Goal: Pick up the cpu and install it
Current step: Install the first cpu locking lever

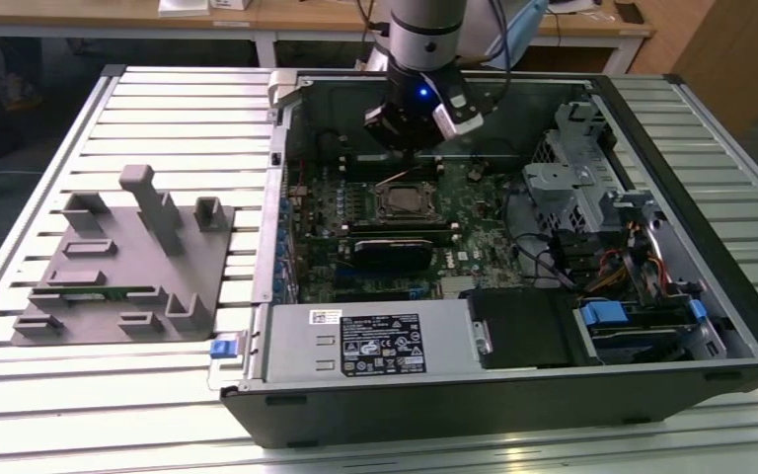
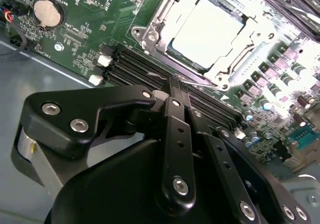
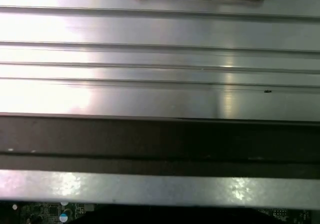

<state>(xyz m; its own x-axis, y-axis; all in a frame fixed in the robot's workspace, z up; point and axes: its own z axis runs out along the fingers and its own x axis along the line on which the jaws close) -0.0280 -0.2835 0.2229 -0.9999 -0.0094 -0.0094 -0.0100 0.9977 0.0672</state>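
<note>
The cpu (image 1: 405, 201) lies flat in the metal-framed socket on the green motherboard (image 1: 478, 222), inside the open computer case. In the second wrist view the cpu (image 2: 207, 28) shows a pale silver top, and the socket frame lies flat around it. My gripper (image 1: 413, 143) hangs above the board, just behind the socket and apart from the chip. Its black fingers (image 2: 176, 114) lie pressed together in the second wrist view, with nothing between them, over the memory slots beside the socket.
A grey plastic tray (image 1: 122, 267) with upright posts sits on the slatted table at the exterior view's left. A black ridged block (image 1: 386, 252) lies in front of the socket. Drive cages and cables (image 1: 603, 227) fill the case's right side. The case wall (image 3: 160, 139) crosses the first wrist view.
</note>
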